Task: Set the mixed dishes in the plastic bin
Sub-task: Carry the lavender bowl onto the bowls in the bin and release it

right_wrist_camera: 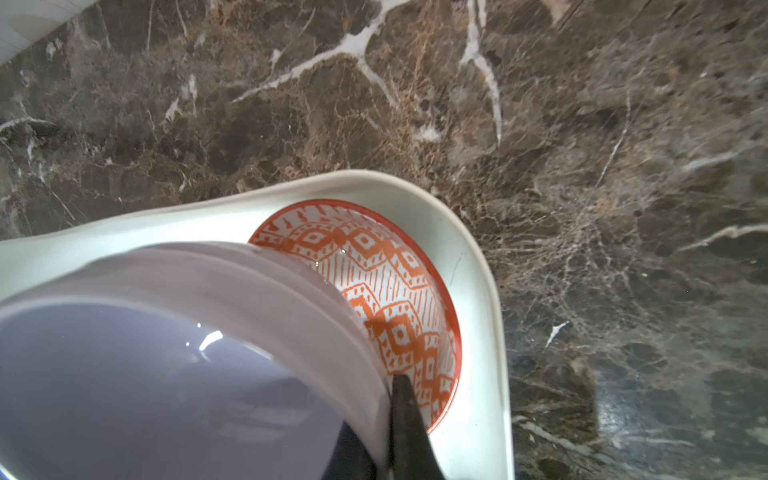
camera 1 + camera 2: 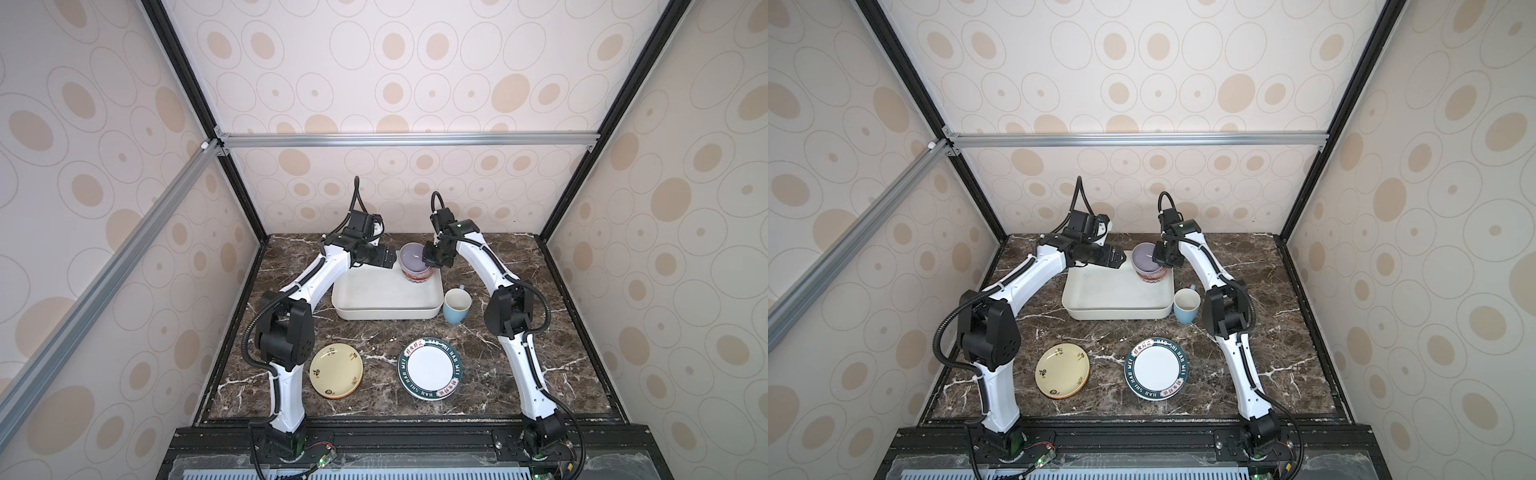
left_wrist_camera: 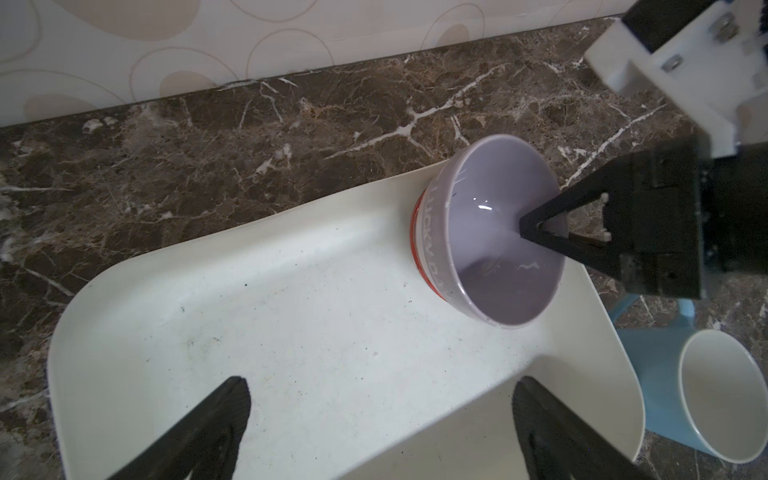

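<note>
Bench (image 2: pixel 374 336) carries the white plastic bin (image 2: pixel 374 291). The green-rimmed plate (image 2: pixel 430 368) and pale yellow plate (image 2: pixel 336 370) lie flat near the front, outside the bin. In the bin's far right corner the lilac bowl (image 2: pixel 413 259) sits nested in the red-patterned bowl (image 1: pixel 399 291). The light blue mug (image 2: pixel 457 305) stands just beside the bin. My right end effector (image 3: pixel 525 228) is pinched on the lilac bowl's wall, and the left end effector (image 3: pixel 382 386) hangs spread wide. I judge the glazed ceramic stiff, slick and chippable, so the rim is the hold.

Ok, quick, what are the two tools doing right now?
Left tool: open, holding nothing.
Right tool: shut on the purple bowl, at its rim.
</note>
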`<state>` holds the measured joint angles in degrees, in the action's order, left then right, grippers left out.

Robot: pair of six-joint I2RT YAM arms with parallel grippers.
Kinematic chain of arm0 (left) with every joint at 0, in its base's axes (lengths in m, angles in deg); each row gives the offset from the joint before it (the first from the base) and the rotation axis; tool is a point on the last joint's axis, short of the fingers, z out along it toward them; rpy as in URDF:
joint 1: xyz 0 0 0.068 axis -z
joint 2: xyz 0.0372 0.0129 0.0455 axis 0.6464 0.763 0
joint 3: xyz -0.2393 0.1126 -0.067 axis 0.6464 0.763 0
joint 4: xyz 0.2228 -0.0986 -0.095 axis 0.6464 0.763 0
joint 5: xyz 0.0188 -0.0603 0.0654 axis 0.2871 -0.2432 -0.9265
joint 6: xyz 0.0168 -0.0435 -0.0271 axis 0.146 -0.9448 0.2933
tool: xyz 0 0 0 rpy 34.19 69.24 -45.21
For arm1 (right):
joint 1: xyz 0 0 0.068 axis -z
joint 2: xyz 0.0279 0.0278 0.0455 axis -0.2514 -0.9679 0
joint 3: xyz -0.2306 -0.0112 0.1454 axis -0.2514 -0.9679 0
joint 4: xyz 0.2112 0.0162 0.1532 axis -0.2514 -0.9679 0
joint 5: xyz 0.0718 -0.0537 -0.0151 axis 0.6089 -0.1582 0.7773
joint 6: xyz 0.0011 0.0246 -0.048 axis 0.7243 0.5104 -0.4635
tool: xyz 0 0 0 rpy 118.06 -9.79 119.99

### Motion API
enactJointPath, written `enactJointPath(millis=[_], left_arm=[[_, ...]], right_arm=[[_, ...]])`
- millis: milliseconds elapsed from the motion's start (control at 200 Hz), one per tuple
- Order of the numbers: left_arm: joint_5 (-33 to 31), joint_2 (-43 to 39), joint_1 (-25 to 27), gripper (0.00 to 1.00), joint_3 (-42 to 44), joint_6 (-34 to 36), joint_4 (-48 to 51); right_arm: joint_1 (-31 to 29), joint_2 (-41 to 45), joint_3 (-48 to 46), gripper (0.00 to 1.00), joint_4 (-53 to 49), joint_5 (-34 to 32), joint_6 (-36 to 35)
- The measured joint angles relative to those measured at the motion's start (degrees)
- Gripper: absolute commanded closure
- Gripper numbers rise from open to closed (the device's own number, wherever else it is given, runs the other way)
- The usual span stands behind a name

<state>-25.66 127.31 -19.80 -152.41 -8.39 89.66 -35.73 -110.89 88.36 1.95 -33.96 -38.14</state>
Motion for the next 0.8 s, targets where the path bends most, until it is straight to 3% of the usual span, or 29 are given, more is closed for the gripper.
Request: enactJointPath(millis=[480,800], left_arm=[[0.48,-4.09,-1.79,0.01,4.94,0.0,-2.4],[0.74,-4.28,-1.84,0.01,6.01,-0.02,-2.75]], right_arm=[[0.13,-2.23,0.24,0.98,-1.31,-1.16,-0.42],[0.13,-2.27,0.72,0.71,-1.22,-1.46,-1.46]])
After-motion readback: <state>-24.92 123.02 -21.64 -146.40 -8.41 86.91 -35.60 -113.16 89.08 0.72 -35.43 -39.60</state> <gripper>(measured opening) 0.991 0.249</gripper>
